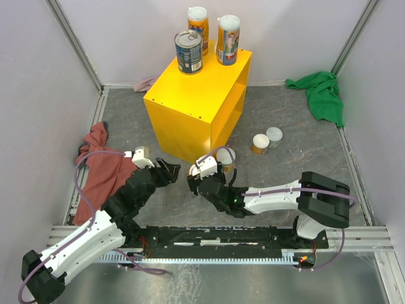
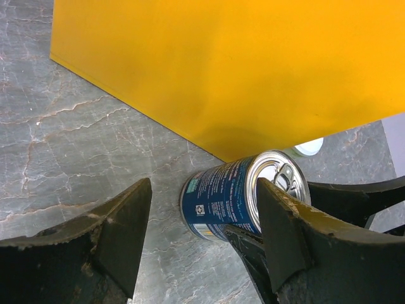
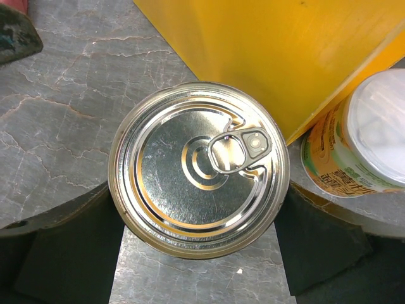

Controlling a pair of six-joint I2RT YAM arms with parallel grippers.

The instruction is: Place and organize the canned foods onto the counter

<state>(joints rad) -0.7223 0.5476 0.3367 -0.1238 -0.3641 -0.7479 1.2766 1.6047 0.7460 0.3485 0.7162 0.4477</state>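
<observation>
The right gripper [image 3: 199,209] is clamped on a blue can [image 3: 199,168]. Its fingers [image 3: 69,253] press on 2 sides of the can. The can stands up, with its shiny silver top and pull ring facing up. It is near the middle of the tabletop [image 1: 278,183], just beside the near corner of the yellow counter [image 1: 190,107]. I cannot tell if the can's bottom touches the tabletop.

The left gripper [image 2: 204,190] has its fingers apart and holds nothing. It is raised, just to the left of the blue can.

A short white-lidded can [image 1: 226,155] stands just beside the blue can, by the counter's open side. 2 more short cans stand close together, a bit nearer the right edge: the near short can [image 1: 260,144] and the far short can [image 1: 274,135].

3 cans stand on the counter's top, along its far edge: a second blue can [image 1: 188,52], the left tall can [image 1: 198,22] and the right tall can [image 1: 228,40].

A red cloth [image 1: 104,168] lies by the tabletop's left edge. A green cloth [image 1: 323,95] lies in the far right corner.
</observation>
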